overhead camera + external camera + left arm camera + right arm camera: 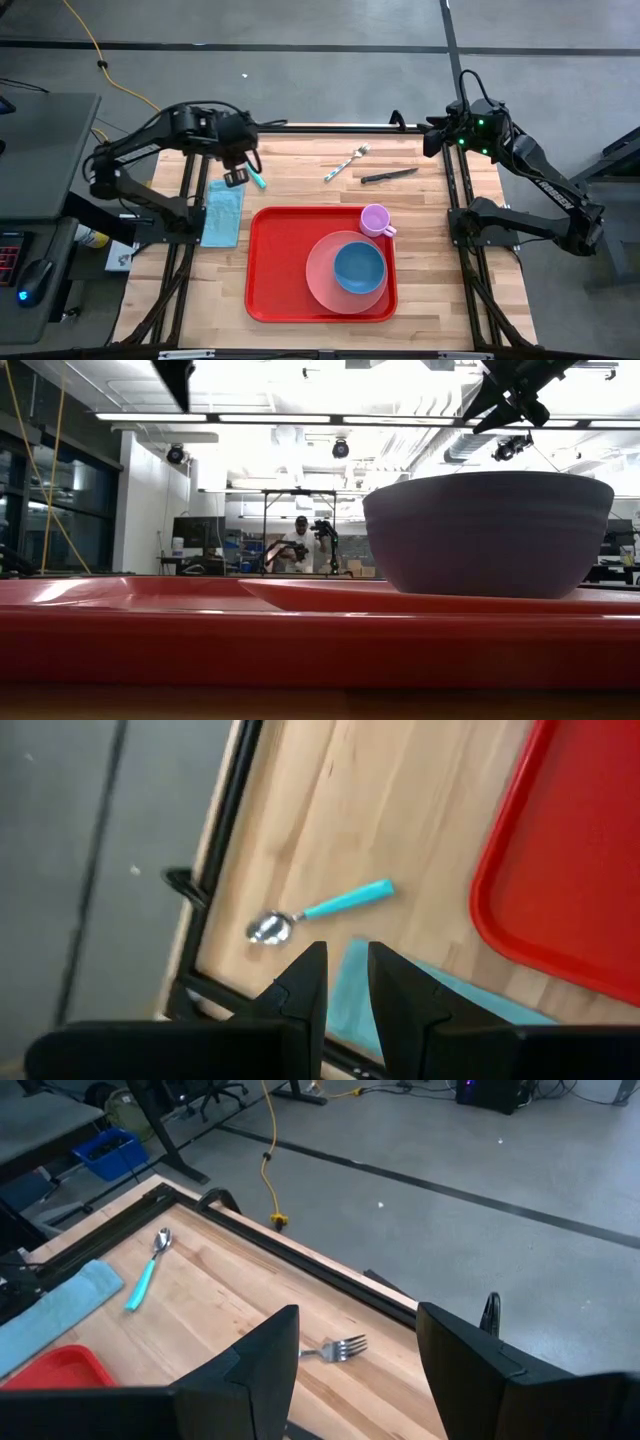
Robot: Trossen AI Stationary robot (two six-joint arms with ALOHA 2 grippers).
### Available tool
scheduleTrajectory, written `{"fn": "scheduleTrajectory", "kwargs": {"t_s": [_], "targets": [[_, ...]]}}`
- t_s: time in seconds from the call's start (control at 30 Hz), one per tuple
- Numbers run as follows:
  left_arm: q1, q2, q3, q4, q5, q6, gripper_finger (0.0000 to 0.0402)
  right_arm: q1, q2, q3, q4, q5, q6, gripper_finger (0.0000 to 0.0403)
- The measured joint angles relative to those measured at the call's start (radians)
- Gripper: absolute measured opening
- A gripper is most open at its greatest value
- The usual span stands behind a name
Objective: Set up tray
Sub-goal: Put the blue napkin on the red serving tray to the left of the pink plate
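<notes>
My left gripper (237, 177), narrowly parted and empty, hovers over the spoon (318, 911) beside the tray (272, 262); next: descend, grasp its handle.

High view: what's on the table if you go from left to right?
Blue cloth → teal spoon → red tray → fork → purple cup → black knife.

High view looks straight down; low view sits against the tray (300, 635); wrists share the spoon (318, 910).
</notes>
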Motion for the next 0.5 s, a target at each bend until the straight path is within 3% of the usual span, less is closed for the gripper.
{"fn": "scheduleTrajectory", "kwargs": {"t_s": [0.13, 0.27, 0.33, 0.5], "targets": [[0.103, -0.075, -0.140, 0.063, 0.083, 0.009, 0.0106, 0.000, 0.000, 0.000, 0.001, 0.002, 0.012, 0.0181], [0.228, -0.121, -0.279, 0.179, 0.248, 0.090, 0.0106, 0.000, 0.000, 0.000, 0.007, -0.002, 0.036, 0.0181], [0.289, -0.134, -0.347, 0.239, 0.363, 0.138, 0.0106, 0.000, 0.000, 0.000, 0.007, -0.009, 0.049, 0.0181], [0.388, -0.138, -0.481, 0.266, 0.785, 0.274, 0.0106, 0.001, 0.000, 0.000, 0.007, -0.030, 0.055, 0.0181]]}}
